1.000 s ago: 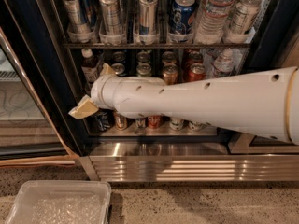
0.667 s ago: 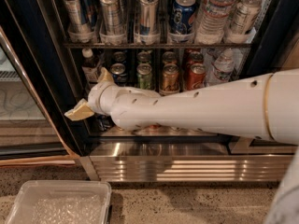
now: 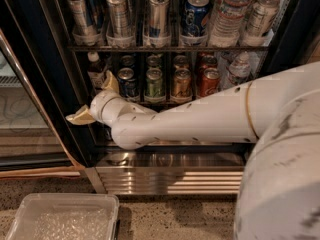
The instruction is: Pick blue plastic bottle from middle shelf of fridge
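Observation:
The fridge (image 3: 55, 79) stands open in the camera view. The blue plastic bottle (image 3: 96, 70), white-capped with dark contents, stands at the left end of the middle shelf (image 3: 150, 102), next to blue, green, gold and red cans. My gripper (image 3: 94, 100) is at the shelf's left end, just below and in front of the bottle. It is open: one tan finger (image 3: 79, 118) points left past the frame, the other (image 3: 111, 81) points up just right of the bottle. It holds nothing. My white arm hides the rows below the shelf.
Tall silver cans (image 3: 118, 11) and a clear water bottle (image 3: 227, 14) fill the rack above. The open glass door (image 3: 20, 109) is at the left. The ribbed steel base plate (image 3: 170, 176) lies below. A clear plastic bin (image 3: 65, 216) sits on the floor at bottom left.
My arm has dropped lower and pushed further left, uncovering the cans on the middle shelf. The gripper has edged left and stays open beside the bottle.

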You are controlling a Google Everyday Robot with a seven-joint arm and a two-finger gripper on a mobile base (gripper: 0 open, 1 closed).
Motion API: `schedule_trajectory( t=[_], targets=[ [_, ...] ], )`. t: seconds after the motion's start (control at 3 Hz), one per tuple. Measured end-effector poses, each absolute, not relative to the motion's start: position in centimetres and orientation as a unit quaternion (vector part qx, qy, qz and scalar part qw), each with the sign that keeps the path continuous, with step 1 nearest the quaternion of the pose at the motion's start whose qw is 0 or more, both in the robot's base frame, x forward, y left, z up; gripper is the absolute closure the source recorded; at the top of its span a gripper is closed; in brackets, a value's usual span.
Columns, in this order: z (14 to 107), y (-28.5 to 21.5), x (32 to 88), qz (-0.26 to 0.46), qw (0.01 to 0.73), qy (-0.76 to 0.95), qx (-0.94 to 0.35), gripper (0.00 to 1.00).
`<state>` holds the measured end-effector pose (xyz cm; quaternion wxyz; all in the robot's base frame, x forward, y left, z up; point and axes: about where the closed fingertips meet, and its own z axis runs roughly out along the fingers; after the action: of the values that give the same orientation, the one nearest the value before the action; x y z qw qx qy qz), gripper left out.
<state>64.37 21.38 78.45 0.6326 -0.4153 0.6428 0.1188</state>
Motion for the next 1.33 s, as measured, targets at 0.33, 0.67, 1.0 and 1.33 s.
schedule_trajectory(
  t=[0.33,0.67,1.0,1.33],
  targets=[
    [78.2,20.5,65.2,0.092,0.651,0.646,-0.388,0.00],
    [78.3,20.5,65.2,0.092,0.651,0.646,-0.388,0.00],
    [78.1,19.7,65.8,0.075,0.654,0.652,-0.377,0.00],
    [77.9,18.7,66.6,0.052,0.654,0.660,-0.367,0.00]
  ],
)
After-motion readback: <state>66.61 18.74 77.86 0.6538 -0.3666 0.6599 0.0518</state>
